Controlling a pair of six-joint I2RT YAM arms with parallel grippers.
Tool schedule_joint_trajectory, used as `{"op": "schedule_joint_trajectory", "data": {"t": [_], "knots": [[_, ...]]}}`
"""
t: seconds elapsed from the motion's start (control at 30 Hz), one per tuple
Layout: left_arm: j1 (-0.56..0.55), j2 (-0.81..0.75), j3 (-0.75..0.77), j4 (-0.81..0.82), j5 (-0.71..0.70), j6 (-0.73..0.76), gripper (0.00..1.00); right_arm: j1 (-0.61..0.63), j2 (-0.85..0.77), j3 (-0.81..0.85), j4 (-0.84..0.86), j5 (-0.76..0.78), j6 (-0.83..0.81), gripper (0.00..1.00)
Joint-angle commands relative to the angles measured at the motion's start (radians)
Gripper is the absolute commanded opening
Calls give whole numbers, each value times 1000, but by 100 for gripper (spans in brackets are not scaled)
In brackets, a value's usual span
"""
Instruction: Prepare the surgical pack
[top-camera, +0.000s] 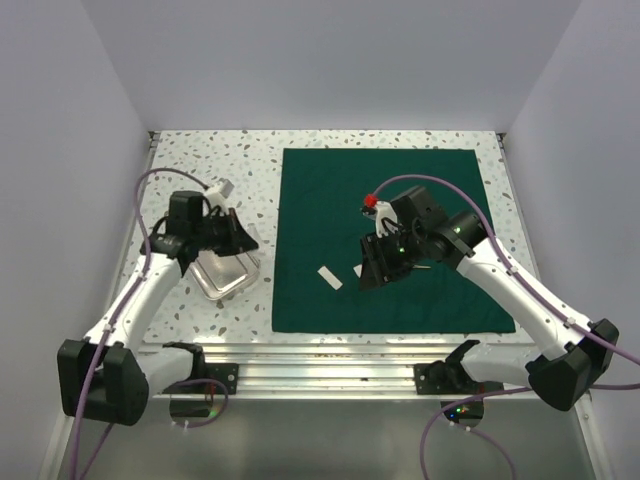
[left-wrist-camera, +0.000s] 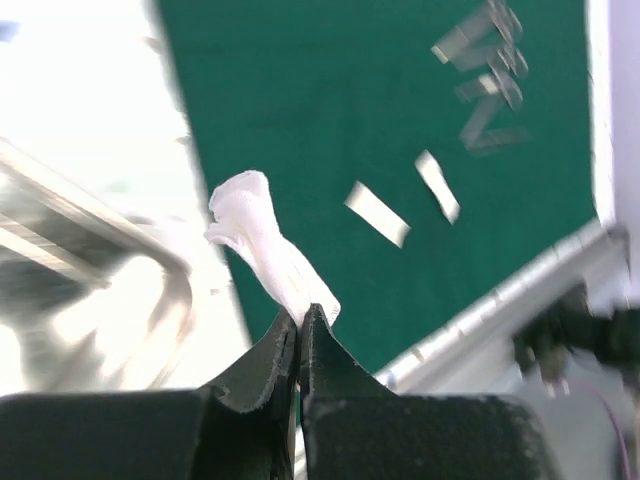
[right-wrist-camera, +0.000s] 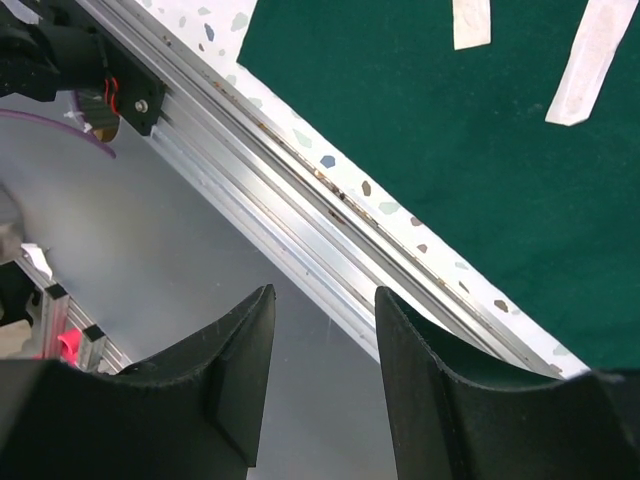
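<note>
Lying spread flat over the right part of the speckled white tabletop (top-camera: 200, 160), the dark green cloth drape (top-camera: 400, 190) of the surgical pack seemed to serve as the laying-out surface. It bore two narrow white strips (top-camera: 330, 278) on its nearer half and steel scissor-like instruments (left-wrist-camera: 490, 70) beyond them. Just off its left edge sat the small shiny metal tray (top-camera: 205, 283), and the left gripper (left-wrist-camera: 302, 315) hung above it with its fingers pinched tight on one end of a crumpled white gauze pad (left-wrist-camera: 262, 245). The rest of the pad stuck out free, a hold that probably suited carrying it between tray and drape, though which way could not be told. The right gripper (right-wrist-camera: 325, 300) hovered over the middle of the drape with its fingers apart and nothing between them, likely kept ready for the instruments close by. The top view gave the whole layout but showed only a little of the gauze at the left gripper and hid most of the instruments under the right arm. Only the left wrist view showed the pinch, and the instruments as a blur. The right wrist view alone proved the gap empty, and looked past the drape's near edge to the aluminium rail (right-wrist-camera: 300, 220) along the table front
</note>
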Motion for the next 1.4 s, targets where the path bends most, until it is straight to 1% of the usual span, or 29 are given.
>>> {"op": "schedule_joint_trajectory", "data": {"t": [0.0, 0.03, 0.07, 0.2, 0.27, 0.33, 0.47, 0.53, 0.73, 0.83, 1.03, 1.13, 1.2, 1.37], "knots": [[142, 5, 49, -57, -137, 68, 0, -4, -25, 0, 1, -18, 30, 49], [171, 18, 45, -45, -137, 69, 0, -4, -28, -1, -1, -21, 30, 49], [227, 46, 42, -30, -119, 68, 0, -3, -30, -1, -7, -21, 27, 49], [315, 135, 46, 49, -128, 74, 0, -3, -45, 5, -24, -21, 27, 49], [358, 202, 56, 73, -99, 69, 0, -4, -50, 6, -36, -18, 27, 49], [377, 248, 69, 112, -73, 69, 0, -4, -57, 0, -40, -10, 28, 49], [404, 336, 102, 168, -79, 59, 0, -4, -67, -15, -44, 0, 36, 50], [417, 376, 129, 171, -72, 60, 0, -4, -68, -21, -44, 5, 39, 50], [441, 446, 187, 202, -25, 59, 0, -4, -51, -11, -42, 17, 42, 50], [444, 477, 194, 222, 0, 56, 0, -3, -34, 0, -42, 19, 42, 50], [447, 554, 155, 299, 59, 55, 0, -3, -13, 19, -42, 14, 45, 50], [449, 571, 138, 297, 47, 75, 0, -3, -7, 17, -42, 13, 45, 50], [452, 552, 117, 291, 21, 83, 0, -4, -2, 19, -44, 13, 44, 50], [455, 523, 106, 222, -17, 97, 0, -4, 5, 20, -31, 14, 42, 50]]}}
